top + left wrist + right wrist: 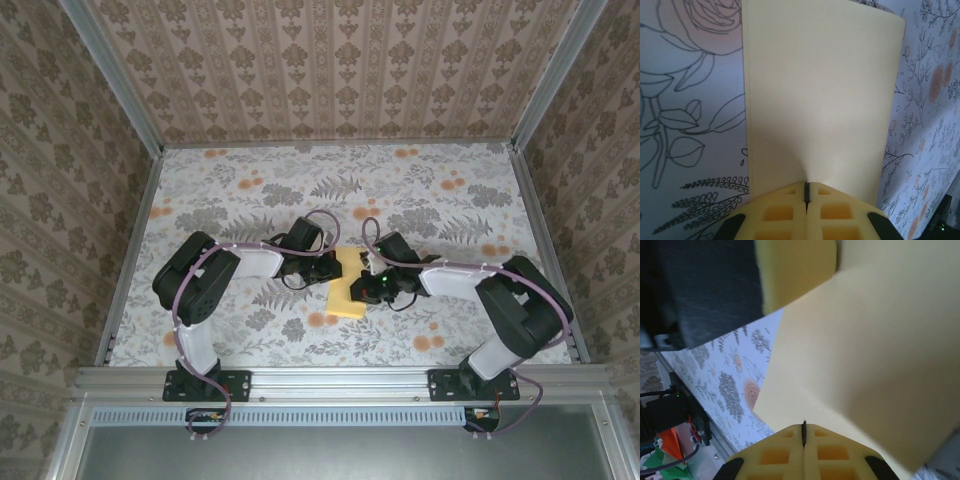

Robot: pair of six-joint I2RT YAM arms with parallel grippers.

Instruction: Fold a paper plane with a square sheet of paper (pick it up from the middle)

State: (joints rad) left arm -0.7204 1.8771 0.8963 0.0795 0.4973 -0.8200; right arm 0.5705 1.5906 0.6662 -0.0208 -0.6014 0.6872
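Observation:
The square sheet of paper (348,300) is pale yellow and lies mid-table between both grippers, showing as a narrow upright rectangle. In the left wrist view the paper (820,90) stretches ahead over the floral cloth, a doubled edge along its left side, and a soft crease runs into the shut left gripper (806,186). My left gripper (335,267) comes in from the left. The right gripper (368,287) comes in from the right. In the right wrist view the paper (865,350) rises off the cloth from the shut right gripper (803,424), with the left gripper's finger (795,270) above it.
A floral tablecloth (250,190) covers the table, with patterned walls on three sides. Metal rails run along the left (130,250) and right (545,240) sides, and a rail (330,380) crosses the front by the arm bases. Orange and green items (670,445) lie beyond the table edge.

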